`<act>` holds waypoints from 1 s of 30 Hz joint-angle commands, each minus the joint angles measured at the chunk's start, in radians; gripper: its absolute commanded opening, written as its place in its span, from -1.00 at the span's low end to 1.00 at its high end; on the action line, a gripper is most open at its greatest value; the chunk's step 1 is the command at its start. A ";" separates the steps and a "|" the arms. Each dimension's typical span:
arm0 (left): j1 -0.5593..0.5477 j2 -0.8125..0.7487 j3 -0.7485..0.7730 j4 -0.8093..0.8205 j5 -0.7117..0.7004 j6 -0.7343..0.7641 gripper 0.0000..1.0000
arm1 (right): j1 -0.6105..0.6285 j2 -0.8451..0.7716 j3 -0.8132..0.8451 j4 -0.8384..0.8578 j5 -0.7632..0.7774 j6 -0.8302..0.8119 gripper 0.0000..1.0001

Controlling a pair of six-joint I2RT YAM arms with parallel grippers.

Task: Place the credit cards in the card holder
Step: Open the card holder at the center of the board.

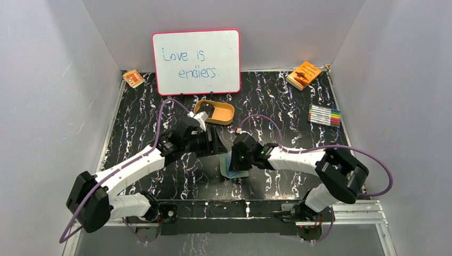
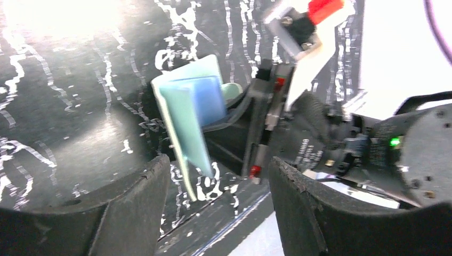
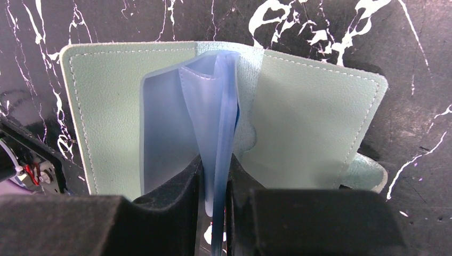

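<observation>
Right wrist shows right hand (image 3: 214,181) pinching the open card holder's (image 3: 309,122) blue sleeves (image 3: 205,106); left hand (image 2: 218,170) gapes empty

Only legible thing here is the whiteboard (image 1: 196,62) at 12 o'clock on the table (image 1: 277,101), handwritten in marker: "Love is endless." The orange booklet (image 1: 304,74) at about 1 o'clock and the little orange packet (image 1: 133,78) at 11 have print, but it's way too small to read.
</observation>
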 commanded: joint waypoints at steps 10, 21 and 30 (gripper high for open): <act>-0.007 0.100 -0.015 0.271 0.190 -0.152 -0.14 | 0.003 0.008 0.040 0.015 0.020 -0.001 -0.51; -0.008 0.173 -0.083 0.319 0.186 -0.161 -0.71 | 0.003 0.009 0.039 0.031 0.013 0.009 -0.52; -0.007 0.187 -0.146 0.270 0.145 -0.128 -0.93 | 0.002 -0.002 0.027 0.041 0.009 0.020 -0.53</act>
